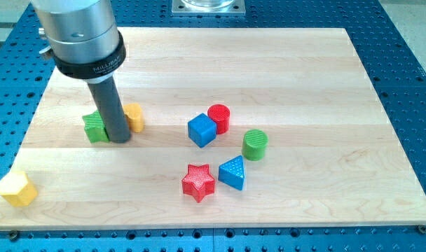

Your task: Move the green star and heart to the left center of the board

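Observation:
My tip [118, 140] rests on the wooden board [283, 63] at the view's left centre, between two blocks. A green block [94, 127] lies right against the rod's left side; the rod partly hides it, so I cannot make out its shape. An orange-yellow block [135, 117] lies right against the rod's right side, a little further up; it is also partly hidden and its shape is unclear. The rod and the arm's grey housing [80, 35] rise toward the view's top left.
Near the board's middle are a blue cube [202, 130], a red cylinder [218, 118], a green cylinder [255, 144], a red star [198, 182] and a blue triangle [232, 172]. A yellow hexagon [17, 187] sits at the bottom-left corner.

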